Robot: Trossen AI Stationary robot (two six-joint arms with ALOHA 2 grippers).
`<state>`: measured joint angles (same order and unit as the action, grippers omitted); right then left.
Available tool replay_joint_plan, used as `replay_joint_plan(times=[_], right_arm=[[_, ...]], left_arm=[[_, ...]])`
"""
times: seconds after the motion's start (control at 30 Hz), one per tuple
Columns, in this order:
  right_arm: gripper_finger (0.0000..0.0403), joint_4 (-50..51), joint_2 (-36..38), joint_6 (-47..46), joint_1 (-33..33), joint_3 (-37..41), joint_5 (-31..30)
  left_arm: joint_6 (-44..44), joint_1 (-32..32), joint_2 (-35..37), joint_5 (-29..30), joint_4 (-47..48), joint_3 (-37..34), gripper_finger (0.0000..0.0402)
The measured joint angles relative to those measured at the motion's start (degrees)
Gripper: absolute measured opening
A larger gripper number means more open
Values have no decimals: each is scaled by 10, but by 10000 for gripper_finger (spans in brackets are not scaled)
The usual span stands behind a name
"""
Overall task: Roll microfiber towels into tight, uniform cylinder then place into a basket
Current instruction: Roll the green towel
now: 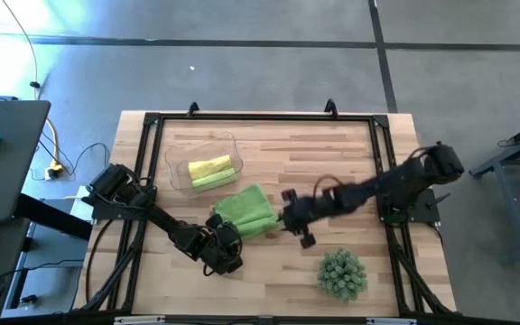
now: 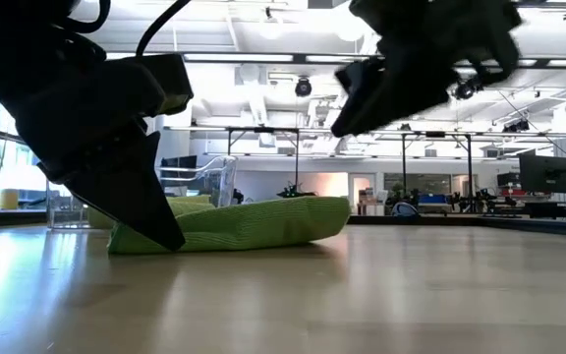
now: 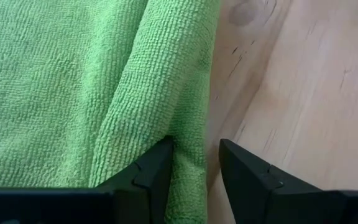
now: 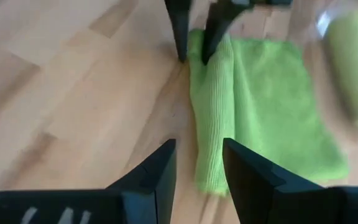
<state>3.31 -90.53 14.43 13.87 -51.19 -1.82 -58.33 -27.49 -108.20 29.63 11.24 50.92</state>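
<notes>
A lime green towel (image 1: 245, 210) lies on the wooden table, its near edge turned over into a thick roll (image 4: 209, 118). My left gripper (image 3: 197, 152) is open and stands astride the outer edge of that roll's left end. My right gripper (image 4: 197, 162) is open and hangs above the roll's right end, clear of it (image 2: 340, 130). The clear basket (image 1: 175, 161) stands behind the towel, toward the far left. In it lie a rolled yellow towel (image 1: 209, 167) and a rolled lime green towel (image 1: 215, 181). My left gripper comes slanting down from the table's near left, its fingers across the roll's outer edge. One fingertip (image 3: 161, 163) sits on the roll's left end (image 3: 188, 155), near its outer edge. The other fingertip (image 3: 238, 163) stands beside the roll, a strip of wood showing between them. The towel lies on the table.
A spiky green ball-shaped plant (image 1: 342, 274) sits near the table's front right. A black frame (image 1: 260, 117) runs around the tabletop. Bare wood lies to the right of the towel and the basket.
</notes>
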Motion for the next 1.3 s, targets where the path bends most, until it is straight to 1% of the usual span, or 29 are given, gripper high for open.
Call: replay_joint_plan(times=[0.07, 0.1, 0.23, 0.4, 0.5, 0.63, 0.77, 1.0, 1.13, 1.3], right_arm=[[124, -51, -15, 37, 32, 15, -58], [124, -70, -25, 36, 42, 21, -73], [124, -115, -67, -17, 54, 27, -80], [127, -117, -115, -39, 50, 16, -78], [138, -117, -136, -39, 48, 7, -79], [157, -117, -144, -15, 45, 2, -119], [173, -117, -143, 14, 44, 2, -141], [177, -136, -154, 26, 9, 1, -140], [177, -153, -175, 35, -9, 1, -105], [177, -165, -186, 69, -15, 1, -121]], left_arm=[[0, 0, 0, 0, -2, 0, 126], [0, 0, 0, 0, -5, -1, 126], [-1, 0, 0, 0, -6, -1, 126], [-8, 0, 5, -1, -8, -2, 126], [-13, 0, 7, -8, -10, -2, 126], [-17, -1, 7, -9, -10, -2, 126], [-17, -2, 7, -8, -10, -2, 126], [-17, -2, 7, -8, -11, -3, 126], [-16, -2, 7, -7, -11, -3, 126], [-15, -2, 7, -7, -10, -3, 126]])
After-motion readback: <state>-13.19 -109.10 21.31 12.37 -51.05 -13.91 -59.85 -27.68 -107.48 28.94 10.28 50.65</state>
